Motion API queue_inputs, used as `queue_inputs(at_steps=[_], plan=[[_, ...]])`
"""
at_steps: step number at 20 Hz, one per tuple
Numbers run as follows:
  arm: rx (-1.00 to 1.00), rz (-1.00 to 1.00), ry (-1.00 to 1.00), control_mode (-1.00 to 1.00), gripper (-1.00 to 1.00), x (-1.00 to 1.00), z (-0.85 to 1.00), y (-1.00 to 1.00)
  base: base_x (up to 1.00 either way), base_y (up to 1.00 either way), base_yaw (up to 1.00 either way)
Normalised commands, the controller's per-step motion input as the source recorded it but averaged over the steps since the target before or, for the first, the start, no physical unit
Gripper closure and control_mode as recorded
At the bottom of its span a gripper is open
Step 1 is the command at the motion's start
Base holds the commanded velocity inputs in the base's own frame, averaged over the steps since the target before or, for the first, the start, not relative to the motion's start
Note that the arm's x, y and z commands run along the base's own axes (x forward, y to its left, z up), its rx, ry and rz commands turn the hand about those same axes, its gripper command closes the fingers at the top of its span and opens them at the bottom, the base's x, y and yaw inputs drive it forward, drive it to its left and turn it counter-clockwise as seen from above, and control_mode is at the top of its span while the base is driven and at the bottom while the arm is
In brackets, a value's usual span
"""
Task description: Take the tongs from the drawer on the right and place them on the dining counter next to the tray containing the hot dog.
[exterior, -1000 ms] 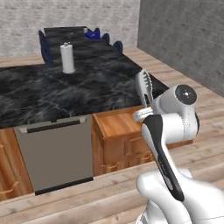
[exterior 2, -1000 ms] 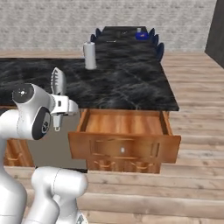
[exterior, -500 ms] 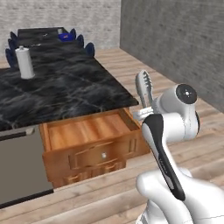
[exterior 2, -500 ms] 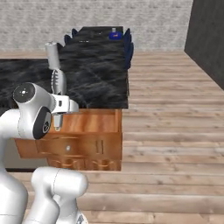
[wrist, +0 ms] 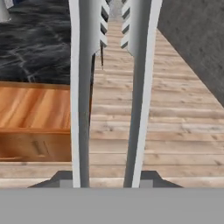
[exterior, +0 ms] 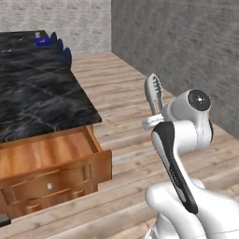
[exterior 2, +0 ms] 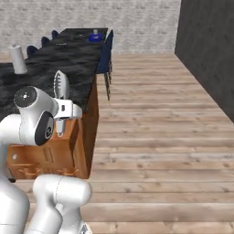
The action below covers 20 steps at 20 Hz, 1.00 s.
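Over the floor beside the open orange-brown wooden drawer (exterior: 46, 161), your gripper (wrist: 106, 181) clamps slim silver tongs (wrist: 109, 87) upright (to go by the hot dog tray, presumably) for carrying.

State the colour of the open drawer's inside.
Orange-brown wood, clearest in the left base view.

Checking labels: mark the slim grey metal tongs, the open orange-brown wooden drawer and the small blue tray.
Slim grey metal tongs (exterior: 153, 91), left base view, toothed tip.
Open orange-brown wooden drawer (exterior: 56, 176), left base view, front panel.
Small blue tray (exterior 2: 95, 38), right base view, rim.
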Motion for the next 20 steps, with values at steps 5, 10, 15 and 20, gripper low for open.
queue_inputs(at_steps=[5, 10, 15, 20], plan=[[0.00, 0.00, 0.00, 1.00, 1.00, 0.00, 0.00, 0.00, 0.74, -1.00, -0.10], [0.00, 0.00, 0.00, 1.00, 1.00, 0.00, 0.00, 0.00, 1.00, -0.98, -0.01], [0.00, 0.00, 0.00, 1.00, 1.00, 0.00, 0.00, 0.00, 1.00, -0.66, 0.05], [0.00, 0.00, 0.00, 1.00, 1.00, 0.00, 0.00, 0.00, 1.00, -0.45, 0.07]])
